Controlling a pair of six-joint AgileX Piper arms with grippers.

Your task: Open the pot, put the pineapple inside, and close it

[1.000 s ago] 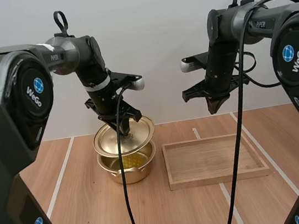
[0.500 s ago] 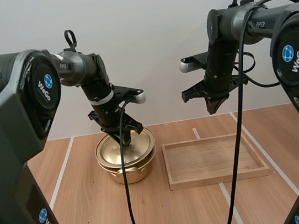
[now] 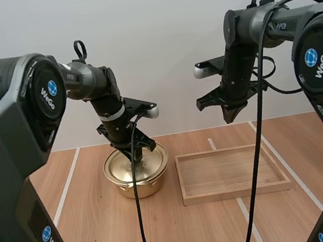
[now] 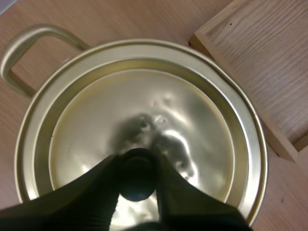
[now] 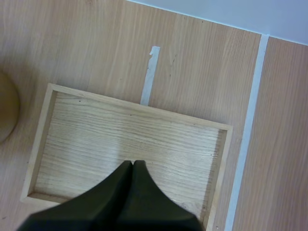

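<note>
One second ago the lid (image 4: pixel 144 115) was held tilted above the open pot (image 3: pixel 138 185), and something yellow, judged to be the pineapple, was seen inside. Half a second ago the lid had been lowered almost flat. Now it is seated level on the rim, and the pineapple is hidden under it. The pot stands left of centre in the high view, just beside the left edge of the tray (image 3: pixel 235 193), on the surface (image 3: pixel 183 232).

The left end effector (image 4: pixel 137 168) is opening around the black knob (image 4: pixel 137 182) of the lid, so the lid is being let go. The task is judged nearly done: only the rest of the release and the withdrawal are left.

The right end effector (image 3: pixel 231 117) has stayed in the upper right of the high view, high over the empty tray, with its fingers pressed together on nothing.

For writing, "WeGo" with a round blue mark is read on the big near housings (image 3: pixel 43 92) at both sides of the frame. Farther off, small pale lettering on the upper link (image 3: pixel 281 26) of the right arm is read as "PiPER". No label is seen on the pot or the tray.
</note>
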